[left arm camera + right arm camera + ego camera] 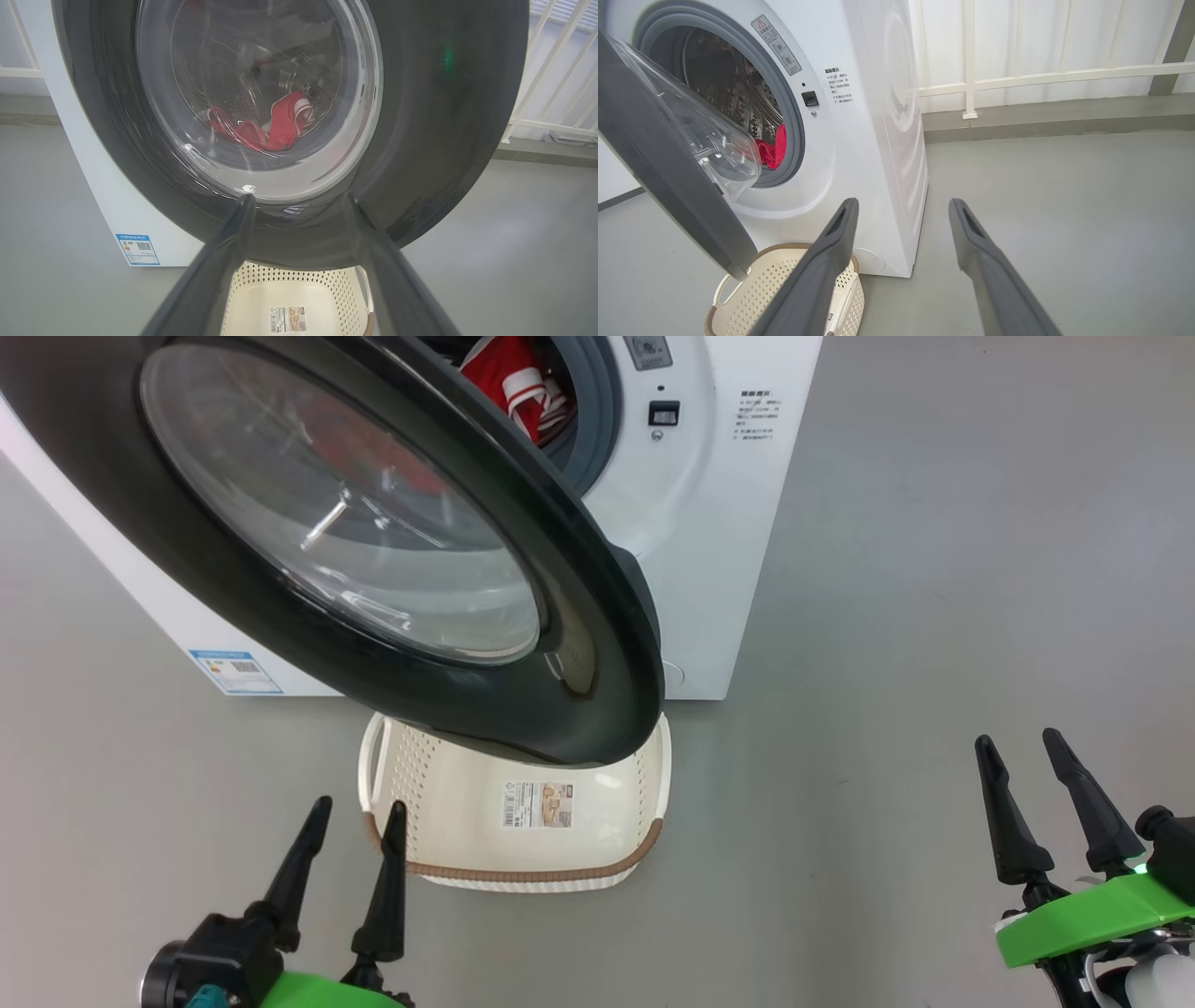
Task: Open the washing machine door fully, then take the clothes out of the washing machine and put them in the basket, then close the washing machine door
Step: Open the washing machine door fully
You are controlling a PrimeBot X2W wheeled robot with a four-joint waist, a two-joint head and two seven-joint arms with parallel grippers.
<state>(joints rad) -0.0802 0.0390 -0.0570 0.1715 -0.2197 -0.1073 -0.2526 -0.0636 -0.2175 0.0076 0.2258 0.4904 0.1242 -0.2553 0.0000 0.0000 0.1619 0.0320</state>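
The washing machine door [579, 644], black-rimmed with a clear glass bowl, hangs partly open over the basket [523, 873]. Red clothes [509, 378] with white trim lie in the drum of the white washing machine [709, 551]; they show through the glass [280, 128] and past the grey ring [777, 149]. The cream basket stands empty on the floor beneath the door. My left gripper [359, 817] is open at the lower left, just left of the basket, facing the door [444, 116]. My right gripper [1018, 751] is open at the lower right, well clear of the machine [878, 140].
Grey floor [934, 616] spreads to the right of the machine. A white railing [1041, 77] and a low kerb run along the wall behind. A blue label [235, 672] marks the machine's lower front corner.
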